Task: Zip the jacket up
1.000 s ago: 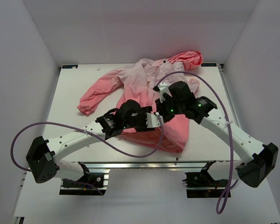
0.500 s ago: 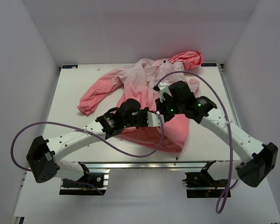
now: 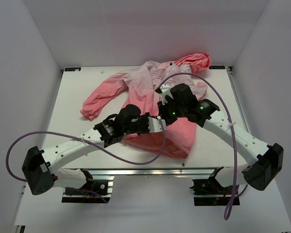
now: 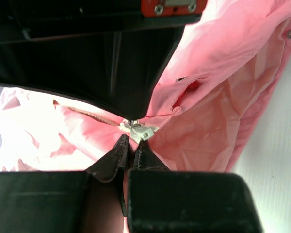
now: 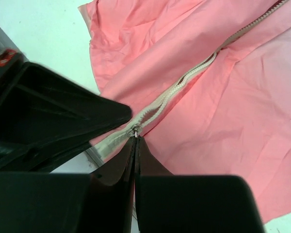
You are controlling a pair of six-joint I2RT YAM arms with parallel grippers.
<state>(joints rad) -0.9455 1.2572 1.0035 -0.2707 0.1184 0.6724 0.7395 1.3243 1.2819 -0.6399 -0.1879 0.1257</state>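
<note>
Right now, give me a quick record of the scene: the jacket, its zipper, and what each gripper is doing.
jacket: pink, spread on the table, hood toward the far edge
zipper: white, parted just beyond the slider
left gripper: shut on the white tab at the end of one zipper row
right gripper: shut on the slider
</note>
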